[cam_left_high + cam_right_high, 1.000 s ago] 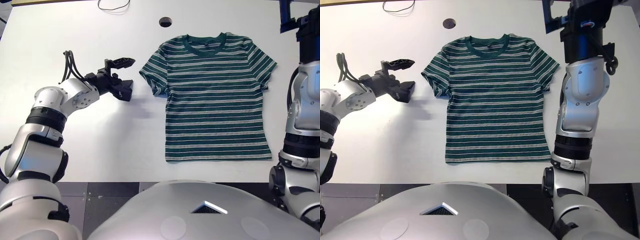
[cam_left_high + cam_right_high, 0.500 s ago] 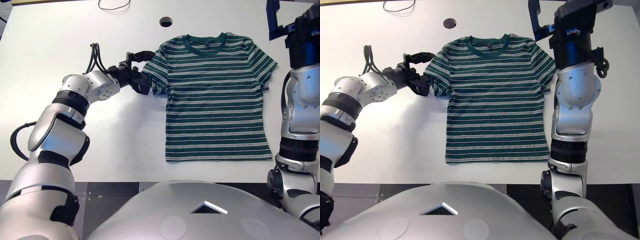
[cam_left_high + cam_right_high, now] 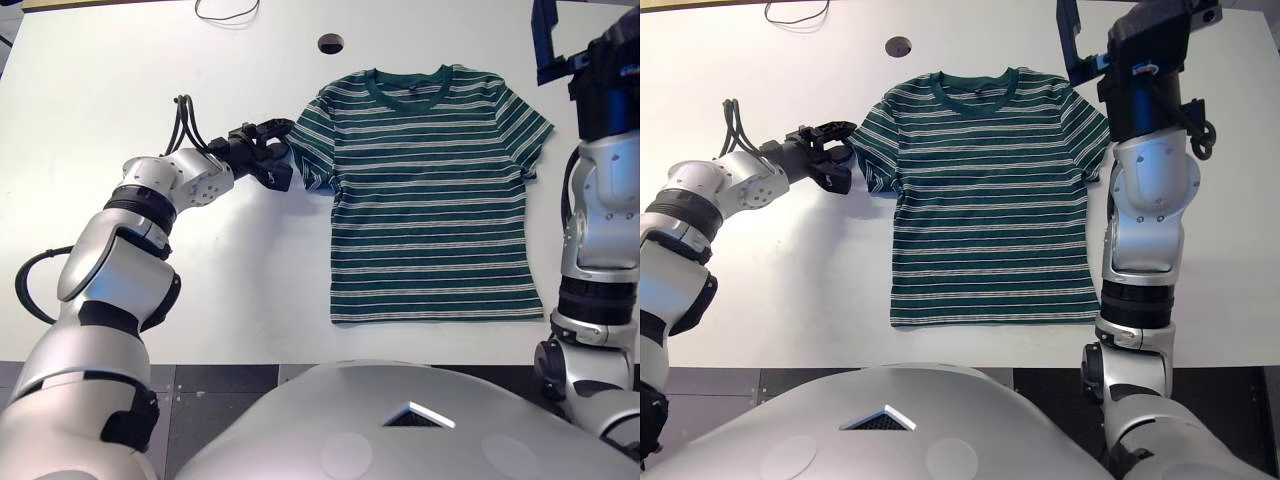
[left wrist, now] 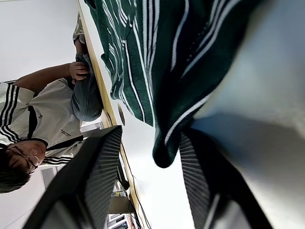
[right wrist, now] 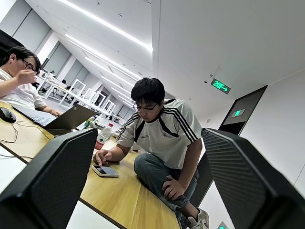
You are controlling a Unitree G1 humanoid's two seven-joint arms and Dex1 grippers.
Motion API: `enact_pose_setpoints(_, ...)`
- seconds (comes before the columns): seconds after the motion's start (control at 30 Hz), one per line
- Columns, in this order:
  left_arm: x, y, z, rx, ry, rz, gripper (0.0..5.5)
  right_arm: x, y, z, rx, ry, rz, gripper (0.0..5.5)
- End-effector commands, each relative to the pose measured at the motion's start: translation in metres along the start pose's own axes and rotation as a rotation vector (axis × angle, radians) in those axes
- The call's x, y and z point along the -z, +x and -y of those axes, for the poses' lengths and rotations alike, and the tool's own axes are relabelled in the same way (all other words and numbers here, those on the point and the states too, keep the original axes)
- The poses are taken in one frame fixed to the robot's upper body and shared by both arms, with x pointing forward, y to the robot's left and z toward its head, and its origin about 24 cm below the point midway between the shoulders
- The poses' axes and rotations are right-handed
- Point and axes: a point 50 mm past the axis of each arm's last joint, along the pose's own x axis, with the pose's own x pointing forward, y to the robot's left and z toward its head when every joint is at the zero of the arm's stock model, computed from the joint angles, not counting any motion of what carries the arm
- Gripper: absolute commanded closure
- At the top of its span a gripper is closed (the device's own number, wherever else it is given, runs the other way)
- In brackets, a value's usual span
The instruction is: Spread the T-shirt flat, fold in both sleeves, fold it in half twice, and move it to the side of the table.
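Left gripper, low on the white table: half shut and closing, one finger either side of the hem of the left sleeve, not clamped on it. Green striped T-shirt: lies spread flat, right of the table's middle, bottom hem toward the near edge, collar toward the far one. Right gripper: hangs raised over the table's right side, past the other sleeve, fingers wide apart, holding nothing. Farther back on the tabletop: round cable hole left of the collar, then a black cable looped at the far edge. Beyond, in the room: wooden desk, open laptop, ceiling light strips, green exit sign.
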Motion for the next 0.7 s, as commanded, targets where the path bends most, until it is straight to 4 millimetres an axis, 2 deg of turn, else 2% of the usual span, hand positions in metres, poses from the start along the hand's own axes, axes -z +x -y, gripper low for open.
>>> enact_pose_setpoints(0.03,-0.012,-0.001,0.029,0.136,-0.015,0.039,4.12,-0.003,-0.001,0.002,0.003,-0.004,0.006,1.50)
enact_pose_setpoints(0.33,-0.009,-0.002,0.029,0.119,-0.037,0.007,5.36,-0.005,-0.005,0.003,0.004,0.003,0.008,1.50)
enact_pose_setpoints(0.53,-0.009,-0.001,0.026,0.048,-0.071,-0.012,5.38,-0.004,-0.011,0.001,0.003,0.011,0.000,1.50)
enact_pose_setpoints(0.7,-0.018,0.002,0.014,-0.143,-0.134,0.013,5.38,0.001,-0.015,0.004,0.019,0.016,-0.022,1.50)
